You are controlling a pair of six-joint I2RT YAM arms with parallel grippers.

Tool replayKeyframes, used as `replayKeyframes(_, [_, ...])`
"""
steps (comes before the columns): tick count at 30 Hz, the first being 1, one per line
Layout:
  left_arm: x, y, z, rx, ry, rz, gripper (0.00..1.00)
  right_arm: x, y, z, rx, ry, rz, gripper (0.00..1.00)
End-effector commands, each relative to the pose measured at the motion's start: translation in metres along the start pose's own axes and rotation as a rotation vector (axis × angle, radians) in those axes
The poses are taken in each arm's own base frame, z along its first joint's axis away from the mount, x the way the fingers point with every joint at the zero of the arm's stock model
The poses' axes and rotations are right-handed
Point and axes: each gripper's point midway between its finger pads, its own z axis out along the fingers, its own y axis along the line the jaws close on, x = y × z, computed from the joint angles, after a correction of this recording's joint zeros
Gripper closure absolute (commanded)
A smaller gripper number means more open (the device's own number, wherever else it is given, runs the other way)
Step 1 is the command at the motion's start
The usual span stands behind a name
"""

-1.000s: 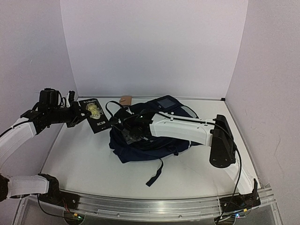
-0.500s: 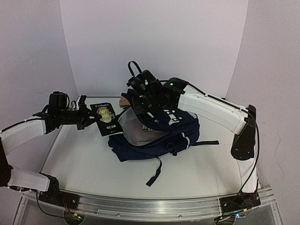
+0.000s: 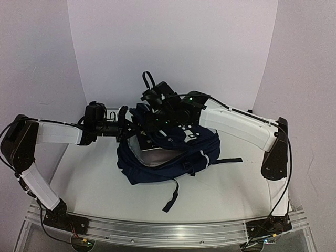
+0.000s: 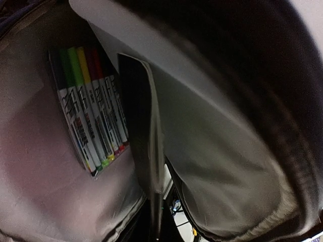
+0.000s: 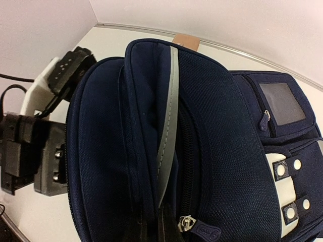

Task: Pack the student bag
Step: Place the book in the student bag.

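Observation:
The student bag (image 3: 176, 155), navy with white block marks, lies mid-table with its mouth facing left. My right gripper (image 3: 153, 116) is shut on the bag's top edge beside a grey strip (image 5: 171, 126) and holds it raised. My left gripper (image 3: 127, 127) reaches into the mouth, shut on a thin dark book (image 4: 137, 111) seen edge-on against the grey lining (image 4: 45, 191). A pack of coloured markers (image 4: 88, 116) lies inside, left of the book. The left fingers themselves show as dark tips on either side of the book.
A dark strap (image 3: 172, 195) trails from the bag toward the near edge, and another (image 3: 231, 159) runs to the right. A tan object (image 5: 184, 40) sits just behind the bag. White walls close the table (image 3: 84, 178) at the back and sides.
My left arm swung right and carried the book from the table's left side into the bag's mouth. The right gripper lifted the bag's top and keeps holding it up.

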Motion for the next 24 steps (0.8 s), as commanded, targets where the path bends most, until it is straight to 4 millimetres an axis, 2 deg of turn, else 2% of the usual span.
replayKeyframes(1, [-0.025,-0.021,0.024,0.115,-0.044,0.077,1.00,-0.075,0.021,-0.066,-0.153,-0.240,0.123,1.00])
replayKeyframes(5, [-0.029,0.000,0.048,0.122,-0.035,0.035,1.00,-0.070,0.017,-0.061,-0.130,-0.233,0.117,1.00])
replayKeyframes(10, [-0.037,0.012,0.069,0.115,-0.060,0.044,1.00,-0.063,0.013,-0.056,-0.107,-0.222,0.105,1.00])
replayKeyframes(14, [-0.039,0.042,0.079,0.008,-0.071,0.018,0.98,-0.060,0.004,-0.051,-0.058,-0.227,0.104,1.00])
replayKeyframes(17, [-0.035,0.056,0.077,-0.059,-0.066,0.001,0.77,-0.058,-0.008,-0.050,0.007,-0.242,0.103,0.99])
replayKeyframes(20, [-0.030,0.059,0.067,-0.136,-0.064,0.008,0.56,-0.056,-0.019,-0.052,0.060,-0.253,0.093,0.89])
replayKeyframes(22, [-0.029,0.052,0.053,-0.186,-0.078,0.042,0.46,-0.053,-0.024,-0.052,0.082,-0.252,0.084,0.81])
replayKeyframes(24, [-0.024,0.052,0.039,-0.250,-0.088,0.053,0.36,-0.051,-0.027,-0.053,0.092,-0.251,0.077,0.77])
